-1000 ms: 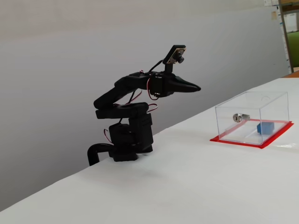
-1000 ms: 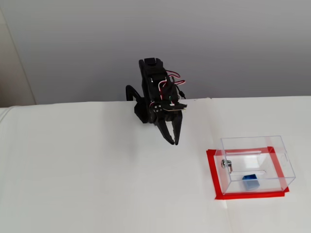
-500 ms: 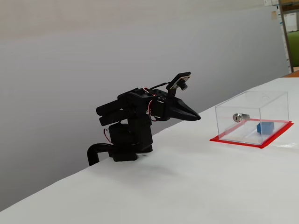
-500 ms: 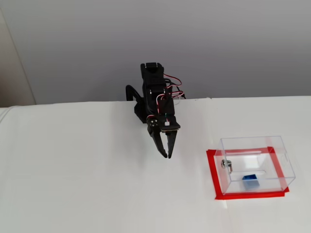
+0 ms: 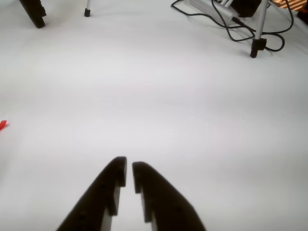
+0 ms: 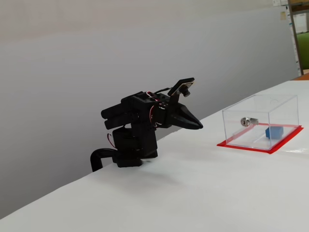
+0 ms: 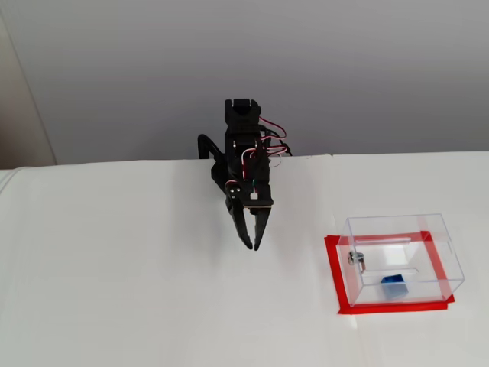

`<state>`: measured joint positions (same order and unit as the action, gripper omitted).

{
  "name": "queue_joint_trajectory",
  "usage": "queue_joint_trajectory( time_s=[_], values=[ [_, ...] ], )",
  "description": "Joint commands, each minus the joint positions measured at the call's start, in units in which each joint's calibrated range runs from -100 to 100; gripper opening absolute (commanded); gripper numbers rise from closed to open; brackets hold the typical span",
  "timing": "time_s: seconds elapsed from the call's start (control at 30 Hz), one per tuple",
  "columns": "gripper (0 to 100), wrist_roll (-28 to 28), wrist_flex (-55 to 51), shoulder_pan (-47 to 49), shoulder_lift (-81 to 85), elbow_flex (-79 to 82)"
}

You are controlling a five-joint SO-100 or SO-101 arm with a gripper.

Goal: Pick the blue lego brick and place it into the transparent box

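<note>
- The pincer (image 5: 129,174) is almost shut and empty over bare table (image 5: 159,106).
- Only the fixed views show the blue lego brick (image 7: 393,284) inside the transparent box (image 7: 401,258), well right of the pincer.

Gripper (image 5: 129,172): two black fingers enter from bottom edge, tips nearly together, narrow gap, nothing between them.
White table (image 5: 159,91): bare surface fills most of frame.
Red sliver (image 5: 2,124): at left edge.
Tripod leg (image 5: 258,29) and black cables (image 5: 211,17): top right.
Dark foot (image 5: 32,11): top left.
</note>
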<state>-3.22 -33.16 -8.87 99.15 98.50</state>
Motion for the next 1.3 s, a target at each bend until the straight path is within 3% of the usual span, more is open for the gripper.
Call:
queue_joint_trajectory(
  time_s=[0.0, 0.27, 0.6, 1.27],
  values=[
    [1, 0.09, -2.70, -0.56, 0.76, 0.96],
    [1, 6.72, -5.83, -2.19, 0.76, 0.96],
    [1, 3.75, -18.10, -2.33, 0.76, 0.96],
    [1, 3.54, -18.10, -2.33, 0.59, 0.96]
  ],
)
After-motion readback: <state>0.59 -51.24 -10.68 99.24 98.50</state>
